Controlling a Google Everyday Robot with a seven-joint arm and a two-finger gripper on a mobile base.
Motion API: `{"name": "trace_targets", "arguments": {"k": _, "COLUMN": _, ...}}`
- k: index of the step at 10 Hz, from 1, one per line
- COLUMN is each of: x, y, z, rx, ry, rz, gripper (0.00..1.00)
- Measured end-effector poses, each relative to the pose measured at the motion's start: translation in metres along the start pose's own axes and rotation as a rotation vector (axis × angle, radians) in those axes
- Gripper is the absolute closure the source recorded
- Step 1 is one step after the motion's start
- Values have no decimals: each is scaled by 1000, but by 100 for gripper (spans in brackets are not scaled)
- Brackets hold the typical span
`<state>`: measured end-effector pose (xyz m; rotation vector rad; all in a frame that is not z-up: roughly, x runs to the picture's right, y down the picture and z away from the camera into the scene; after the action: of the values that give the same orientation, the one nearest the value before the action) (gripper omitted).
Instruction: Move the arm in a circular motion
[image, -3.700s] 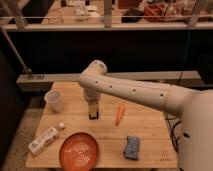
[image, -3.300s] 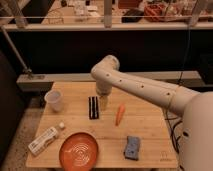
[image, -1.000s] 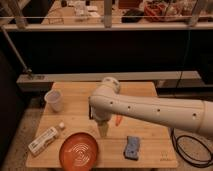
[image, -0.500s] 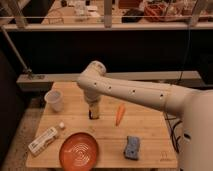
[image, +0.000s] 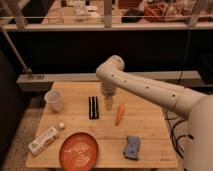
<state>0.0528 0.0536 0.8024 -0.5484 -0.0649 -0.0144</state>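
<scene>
Claw (image: 108, 104) hovers over table (image: 152, 131) middle, beside carrot (image: 119, 114).

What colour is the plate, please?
The plate is orange, camera view; gripper hangs beside the carrot.

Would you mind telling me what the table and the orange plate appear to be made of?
The table looks like pale, matte wood, going by its light tan colour and faint grain lines. The orange plate is probably plastic, with a slight sheen and moulded concentric ridges. The gripper hangs over the table's middle, beside the carrot.
</scene>
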Motion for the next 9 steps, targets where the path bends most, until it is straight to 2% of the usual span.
{"name": "trace_targets", "arguments": {"k": 3, "x": 71, "y": 6, "z": 2, "rx": -29, "ry": 6, "rz": 104, "gripper": 20}}
{"name": "trace_targets", "arguments": {"k": 5, "x": 121, "y": 22, "z": 4, "rx": -63, "ry": 26, "rz": 134, "gripper": 20}}
{"name": "trace_targets", "arguments": {"k": 7, "x": 152, "y": 44, "z": 2, "rx": -76, "ry": 35, "rz": 124, "gripper": 20}}
{"name": "trace_targets", "arguments": {"k": 9, "x": 156, "y": 72, "z": -5, "rx": -76, "ry": 50, "rz": 89, "gripper": 20}}
